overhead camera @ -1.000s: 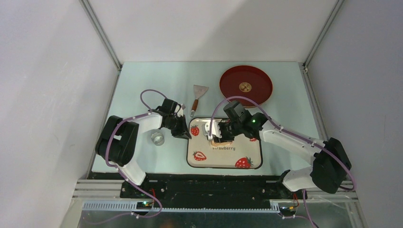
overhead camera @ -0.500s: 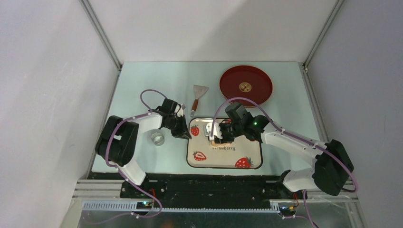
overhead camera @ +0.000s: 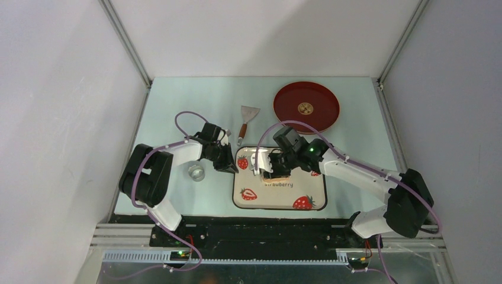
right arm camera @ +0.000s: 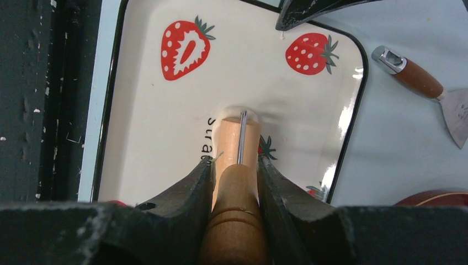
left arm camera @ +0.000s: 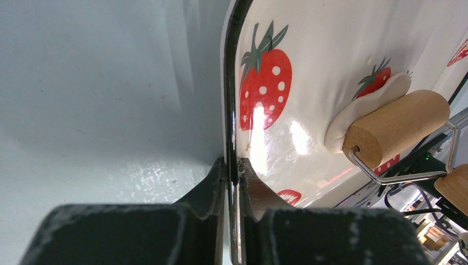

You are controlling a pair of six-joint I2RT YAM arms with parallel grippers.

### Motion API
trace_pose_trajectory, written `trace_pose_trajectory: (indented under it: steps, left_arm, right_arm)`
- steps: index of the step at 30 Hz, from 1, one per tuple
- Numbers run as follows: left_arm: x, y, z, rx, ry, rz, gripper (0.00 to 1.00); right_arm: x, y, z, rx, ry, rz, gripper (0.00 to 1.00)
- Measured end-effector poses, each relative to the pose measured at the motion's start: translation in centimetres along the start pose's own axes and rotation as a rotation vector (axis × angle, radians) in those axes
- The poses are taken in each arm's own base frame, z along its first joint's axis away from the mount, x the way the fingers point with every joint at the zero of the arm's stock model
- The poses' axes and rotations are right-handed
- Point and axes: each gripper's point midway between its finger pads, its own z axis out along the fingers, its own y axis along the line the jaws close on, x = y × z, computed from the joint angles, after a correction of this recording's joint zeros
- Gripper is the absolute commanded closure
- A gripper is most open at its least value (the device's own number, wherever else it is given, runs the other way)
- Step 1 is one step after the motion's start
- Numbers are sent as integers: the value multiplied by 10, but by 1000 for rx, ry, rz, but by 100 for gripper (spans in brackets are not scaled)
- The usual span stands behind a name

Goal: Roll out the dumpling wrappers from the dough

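Note:
A flattened pale piece of dough (left arm camera: 361, 107) lies on the strawberry tray (overhead camera: 278, 198), partly under a wooden roller (left arm camera: 397, 127). In the right wrist view only a thin pale edge of the dough (right arm camera: 238, 109) shows beyond the roller's drum (right arm camera: 229, 143). My right gripper (right arm camera: 235, 161) is shut on the roller's wooden handle (right arm camera: 234, 204), over the tray's middle (overhead camera: 275, 165). My left gripper (left arm camera: 232, 163) is shut on the tray's black left rim (left arm camera: 228, 110), and in the top view it sits at the tray's upper left corner (overhead camera: 231, 163). No finished dumpling wrappers show.
A red plate (overhead camera: 306, 106) stands at the back right. A scraper with a wooden handle (overhead camera: 247, 118) lies just behind the tray. A clear glass cup (overhead camera: 196, 172) sits left of the tray beside the left arm. Enclosure walls flank the table.
The right gripper has stayed about in place with the roller over the dough. The left gripper has stayed on the tray rim.

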Motion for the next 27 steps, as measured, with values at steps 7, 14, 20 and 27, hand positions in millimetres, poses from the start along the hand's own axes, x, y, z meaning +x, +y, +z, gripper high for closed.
trace_pose_trajectory:
  steps: [7, 14, 20, 27]
  left_arm:
    - [0, 0, 0, -3, 3, -2, 100]
    - [0, 0, 0, -3, 4, -2, 100]
    - [0, 0, 0, -3, 4, -2, 100]
    - [0, 0, 0, -3, 4, -2, 100]
  right_arm:
    - [3, -2, 0, -14, 81, 20, 100]
    - [2, 2, -1, -21, 107, 14, 100]
    - [4, 7, -5, -30, 113, 18, 100]
    - [6, 15, -9, -49, 122, 39, 100]
